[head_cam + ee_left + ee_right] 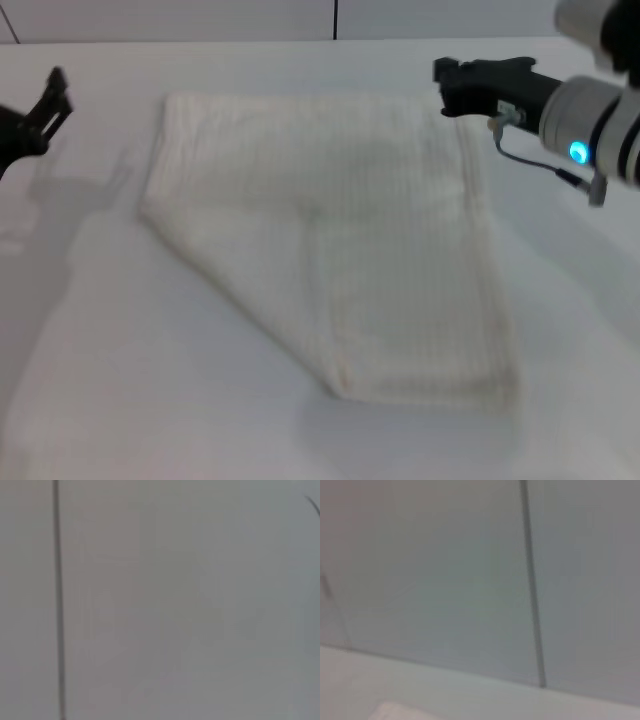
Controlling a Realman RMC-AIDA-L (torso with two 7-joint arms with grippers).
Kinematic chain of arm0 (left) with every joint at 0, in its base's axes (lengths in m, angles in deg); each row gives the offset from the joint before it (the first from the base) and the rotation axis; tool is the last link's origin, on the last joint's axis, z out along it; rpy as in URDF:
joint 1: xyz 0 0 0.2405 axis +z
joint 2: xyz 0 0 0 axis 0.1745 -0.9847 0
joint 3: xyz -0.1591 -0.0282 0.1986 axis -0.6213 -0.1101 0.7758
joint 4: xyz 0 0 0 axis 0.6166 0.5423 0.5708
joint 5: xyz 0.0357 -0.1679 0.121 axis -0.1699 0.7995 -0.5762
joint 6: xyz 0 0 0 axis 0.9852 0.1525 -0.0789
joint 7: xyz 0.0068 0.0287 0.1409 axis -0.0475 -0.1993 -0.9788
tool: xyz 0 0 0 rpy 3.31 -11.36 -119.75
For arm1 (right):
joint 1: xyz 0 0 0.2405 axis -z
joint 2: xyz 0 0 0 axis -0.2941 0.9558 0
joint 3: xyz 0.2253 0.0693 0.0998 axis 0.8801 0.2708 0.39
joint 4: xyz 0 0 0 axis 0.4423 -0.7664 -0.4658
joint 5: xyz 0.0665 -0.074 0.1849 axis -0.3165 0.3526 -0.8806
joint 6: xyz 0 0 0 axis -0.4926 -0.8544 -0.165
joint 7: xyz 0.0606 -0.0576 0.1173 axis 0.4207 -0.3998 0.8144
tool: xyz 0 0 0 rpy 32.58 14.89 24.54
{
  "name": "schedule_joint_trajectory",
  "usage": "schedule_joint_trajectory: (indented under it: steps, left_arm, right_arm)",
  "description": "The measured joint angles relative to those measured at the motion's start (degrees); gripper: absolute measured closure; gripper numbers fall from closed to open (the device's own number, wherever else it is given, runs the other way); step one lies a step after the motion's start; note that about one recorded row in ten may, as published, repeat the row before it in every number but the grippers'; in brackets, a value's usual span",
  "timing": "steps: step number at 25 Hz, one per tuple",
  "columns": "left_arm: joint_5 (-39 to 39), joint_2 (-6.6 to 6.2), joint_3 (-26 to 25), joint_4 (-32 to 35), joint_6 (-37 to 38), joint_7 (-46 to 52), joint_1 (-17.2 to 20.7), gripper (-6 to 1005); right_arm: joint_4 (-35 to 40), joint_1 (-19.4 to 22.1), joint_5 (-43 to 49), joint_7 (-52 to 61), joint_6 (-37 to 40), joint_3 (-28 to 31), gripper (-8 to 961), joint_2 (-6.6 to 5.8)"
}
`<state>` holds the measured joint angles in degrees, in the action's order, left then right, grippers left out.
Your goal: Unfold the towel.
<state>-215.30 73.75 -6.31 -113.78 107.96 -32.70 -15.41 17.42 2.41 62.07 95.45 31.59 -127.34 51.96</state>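
White tabletop (100, 400) fills my head view, backed by a pale wall with a dark vertical seam (334, 18) at the top edge. My towel (340, 240) lies in the middle of the frame, cream and finely ribbed, with its lower left part folded along a diagonal edge so the outline is not square. My left pincer (52, 100) hangs at the far left edge, clear of the cloth, its black fingers spread apart and empty; the arm behind it is cut off. My right pincer (450, 85) hovers by the towel's upper right corner, and I cannot tell how its fingers stand. Both wrist views show little but wall; a pale towel corner (395, 711) peeks into the right wrist view's lower edge.
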Motion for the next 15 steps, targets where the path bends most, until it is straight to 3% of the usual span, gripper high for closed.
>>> schedule_joint_trajectory:
  steps: [2, 3, 5, 7, 8, 11, 13, 15]
  left_arm:
    - [-0.1, -1.49, 1.5, -6.8, -8.9, -0.1, 0.2, 148]
    - [-0.1, -1.49, 1.5, -6.8, -8.9, -0.1, 0.2, 149]
    - [0.0, -2.62, 2.7, -11.3, -15.0, -0.4, 0.0, 151]
    - [-0.1, -5.13, 5.1, -19.2, -26.7, -0.7, -0.8, 151]
    - [-0.1, -5.13, 5.1, -19.2, -26.7, -0.7, -0.8, 151]
    - [-0.1, -6.19, 6.3, -26.6, -38.3, -3.6, -1.8, 151]
    - [-0.1, -6.06, 6.3, -31.3, -47.0, -6.9, -2.3, 151]
    - [0.2, -5.13, 5.9, -35.3, -57.0, -10.4, -3.4, 151]
  right_arm:
    - [-3.3, -6.9, 6.0, 8.2, 13.0, 8.1, 956, -0.13]
    - [-3.3, -6.9, 6.0, 8.2, 13.0, 8.1, 956, -0.13]
    - [-5.9, -11.4, 12.8, 14.8, 19.3, 12.0, 955, -0.07]
    - [-8.5, -15.7, 19.2, 20.4, 23.8, 14.1, 955, -0.09]
    - [-9.9, -17.5, 21.9, 22.4, 25.8, 15.1, 955, -0.12]
    - [-12.3, -21.6, 26.8, 24.6, 30.8, 18.4, 954, -0.13]
    - [-13.4, -23.8, 29.0, 25.5, 33.9, 20.0, 954, -0.18]
    - [-14.2, -25.9, 31.3, 26.1, 36.8, 21.9, 953, -0.27]
